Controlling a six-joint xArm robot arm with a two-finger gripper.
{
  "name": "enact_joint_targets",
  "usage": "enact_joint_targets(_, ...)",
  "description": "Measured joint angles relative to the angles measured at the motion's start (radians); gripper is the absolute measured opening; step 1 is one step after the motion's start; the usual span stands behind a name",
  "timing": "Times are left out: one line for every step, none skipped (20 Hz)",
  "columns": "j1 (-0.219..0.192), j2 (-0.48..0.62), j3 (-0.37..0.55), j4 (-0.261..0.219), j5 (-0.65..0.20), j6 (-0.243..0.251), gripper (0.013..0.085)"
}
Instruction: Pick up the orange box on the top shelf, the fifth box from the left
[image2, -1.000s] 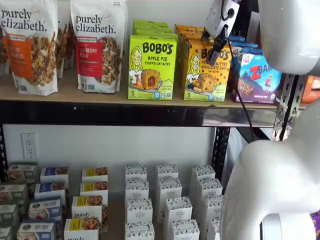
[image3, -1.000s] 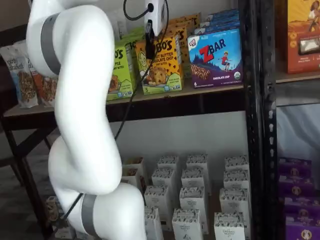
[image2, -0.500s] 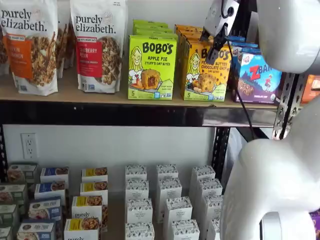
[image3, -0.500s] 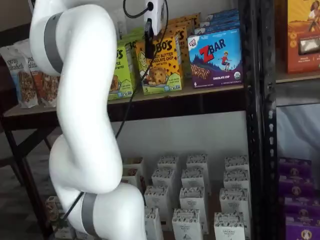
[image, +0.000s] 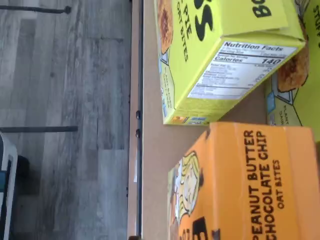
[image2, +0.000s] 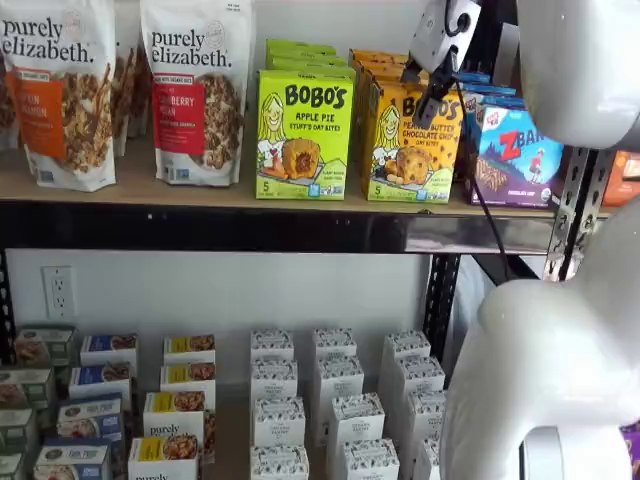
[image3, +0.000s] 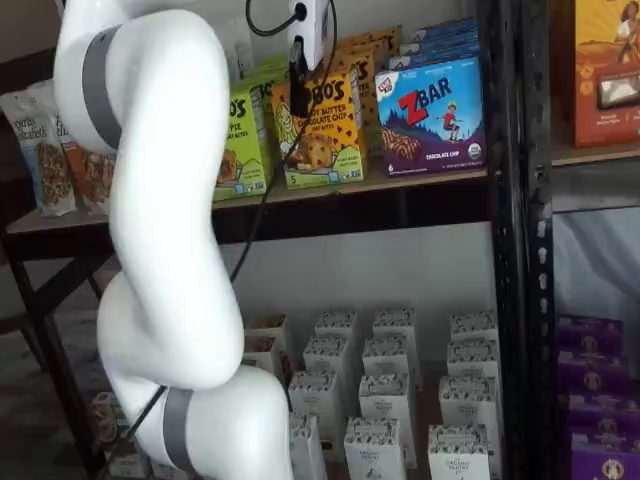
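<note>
The orange box (image2: 398, 150) stands upright on the top shelf (image2: 200, 190), between a lime-green carton and a blue box; it shows in both shelf views (image3: 328, 135). More orange boxes stand in a row behind it. The gripper (image2: 430, 98) hangs just in front of the box's upper part, its black fingers over the lettering, also seen in a shelf view (image3: 298, 88). No gap between the fingers shows and nothing is in them. The wrist view looks down on the box's orange top (image: 250, 185) and the tan shelf board (image: 150, 150).
The lime-green Apple Pie carton (image2: 304, 135) (image: 210, 50) stands close to the left of the orange box, the Zbar box (image2: 515, 150) close to its right. Granola bags (image2: 195, 90) stand further left. Small white cartons (image2: 330, 400) fill the lower level. A black upright (image3: 510, 200) stands at the right.
The gripper has stayed almost still in front of the orange box. The arm's big white link has shifted slightly.
</note>
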Motion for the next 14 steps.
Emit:
enact_joint_targets(-0.001, -0.002, 0.002, 0.003, -0.002, 0.000, 0.0850)
enact_joint_targets(-0.001, -0.006, 0.008, 0.006, -0.008, 0.000, 0.0850)
enact_joint_targets(-0.001, -0.010, 0.013, 0.008, -0.015, 0.000, 0.0850)
enact_joint_targets(0.000, -0.014, 0.018, 0.008, -0.022, 0.000, 0.0850)
enact_joint_targets(0.002, -0.017, 0.021, 0.006, -0.026, 0.001, 0.0850)
enact_joint_targets(0.004, -0.019, 0.025, 0.004, -0.031, 0.002, 0.0850)
enact_joint_targets(0.006, -0.021, 0.028, 0.001, -0.036, 0.003, 0.0850)
enact_joint_targets(0.008, -0.022, 0.031, -0.003, -0.041, 0.003, 0.0850)
enact_joint_targets(0.010, -0.024, 0.034, -0.008, -0.046, 0.004, 0.0850)
enact_joint_targets(0.012, -0.024, 0.036, -0.011, -0.048, 0.005, 0.0850)
enact_joint_targets(0.013, -0.025, 0.038, -0.014, -0.051, 0.005, 0.0850)
enact_joint_targets(0.014, -0.025, 0.040, -0.015, -0.052, 0.005, 0.0850)
enact_joint_targets(0.015, -0.025, 0.041, -0.016, -0.053, 0.006, 0.0850)
enact_joint_targets(0.016, -0.026, 0.043, -0.018, -0.055, 0.006, 0.0850)
